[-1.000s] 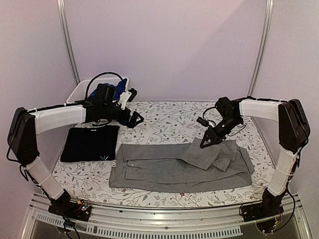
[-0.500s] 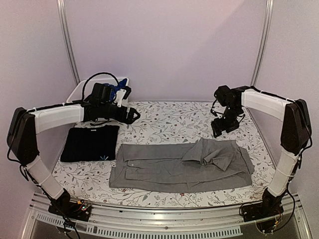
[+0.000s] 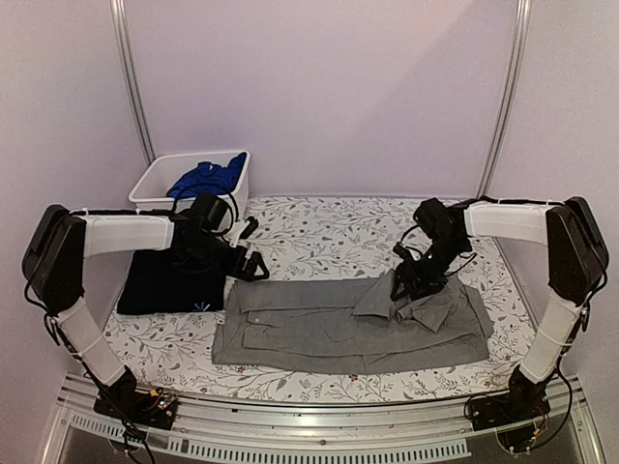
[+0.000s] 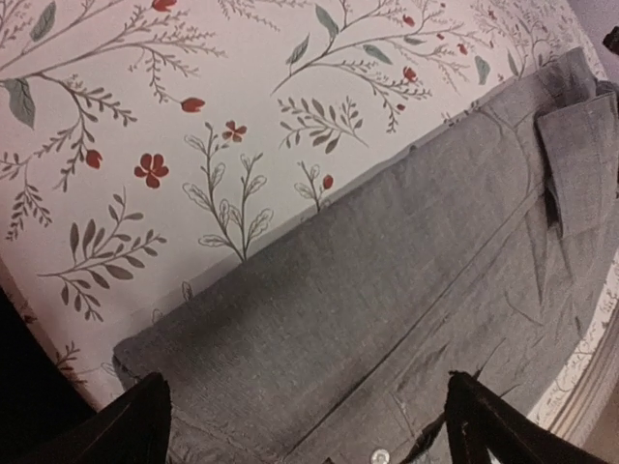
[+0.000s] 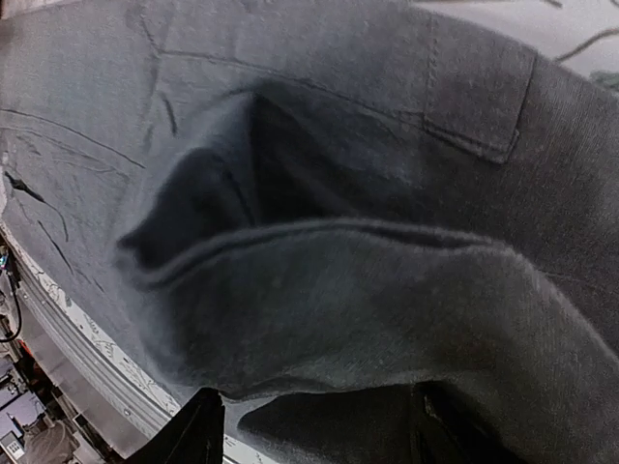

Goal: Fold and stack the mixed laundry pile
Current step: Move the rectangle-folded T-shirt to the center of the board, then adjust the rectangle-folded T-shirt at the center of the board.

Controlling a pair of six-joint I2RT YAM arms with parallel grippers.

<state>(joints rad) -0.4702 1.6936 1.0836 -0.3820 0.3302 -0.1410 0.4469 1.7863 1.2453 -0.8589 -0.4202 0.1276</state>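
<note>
The grey shirt (image 3: 338, 324) is lying flat on the tabletop (image 3: 329, 232), its long axis running left to right beneath both end effectors. The right end effector (image 3: 401, 288), nearer the bunched sleeve, is straddling it with jaws apart, clamping nothing. The left end effector (image 3: 253, 266) is gaping wide and empty at the shirt's far left corner. One black T-shirt (image 3: 174, 280) is lying left of it, and one blue garment (image 3: 205, 179) is sitting in the one bin (image 3: 155, 179) behind.

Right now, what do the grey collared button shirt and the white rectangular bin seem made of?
Grey collared button shirt: soft woven cloth, matt, perhaps cotton; fine weave, stitched seams and limp folds show. White rectangular bin: probably moulded plastic, smooth; thin stiff walls with a rolled rim.
</note>
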